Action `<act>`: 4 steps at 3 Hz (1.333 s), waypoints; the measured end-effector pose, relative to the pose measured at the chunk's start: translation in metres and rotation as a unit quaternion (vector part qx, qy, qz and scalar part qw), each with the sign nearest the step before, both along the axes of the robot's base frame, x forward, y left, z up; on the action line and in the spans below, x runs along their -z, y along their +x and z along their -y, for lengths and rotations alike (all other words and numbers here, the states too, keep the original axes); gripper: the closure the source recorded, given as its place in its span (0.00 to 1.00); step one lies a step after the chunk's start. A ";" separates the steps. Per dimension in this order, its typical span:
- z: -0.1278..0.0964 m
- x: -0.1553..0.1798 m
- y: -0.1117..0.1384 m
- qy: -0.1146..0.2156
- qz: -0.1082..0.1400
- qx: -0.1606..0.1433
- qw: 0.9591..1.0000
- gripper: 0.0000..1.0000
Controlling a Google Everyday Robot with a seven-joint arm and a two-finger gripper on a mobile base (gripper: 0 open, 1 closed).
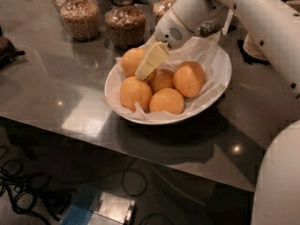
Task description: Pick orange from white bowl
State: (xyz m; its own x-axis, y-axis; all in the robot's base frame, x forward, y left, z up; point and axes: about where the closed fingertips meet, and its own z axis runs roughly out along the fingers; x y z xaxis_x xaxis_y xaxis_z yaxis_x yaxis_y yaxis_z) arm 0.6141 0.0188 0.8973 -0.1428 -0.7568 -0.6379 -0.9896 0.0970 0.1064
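The white bowl [216,86], wide and lined with crinkled white paper, sits on the grey table and holds several oranges. My gripper [146,68] reaches down from the upper right on the white arm [243,13]. Its cream-coloured tip lies against the right side of the back-left orange [130,60] and above the middle orange [161,78]. Other oranges lie at front left [135,93], front [167,101] and right [189,78]. The gripper's far side is hidden behind its own body.
Glass jars of grains and nuts stand behind the bowl at the back left [79,15], middle [125,25] and further back [164,4]. A dark object [5,48] sits at the left edge. The table's front edge [140,146] runs just below the bowl, with cables on the floor beneath.
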 end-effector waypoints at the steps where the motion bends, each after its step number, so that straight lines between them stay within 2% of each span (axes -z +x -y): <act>1: 0.005 0.004 0.005 0.006 0.002 0.018 1.000 0.32; 3: -0.004 -0.015 0.000 0.029 -0.016 0.030 0.999 0.28; 4: -0.017 -0.023 -0.015 0.041 -0.047 0.031 0.998 0.13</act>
State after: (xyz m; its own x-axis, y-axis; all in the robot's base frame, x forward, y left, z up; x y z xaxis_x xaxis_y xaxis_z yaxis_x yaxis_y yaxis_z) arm 0.5994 0.0362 0.9200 -0.2495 -0.6910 -0.6784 -0.9673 0.1445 0.2085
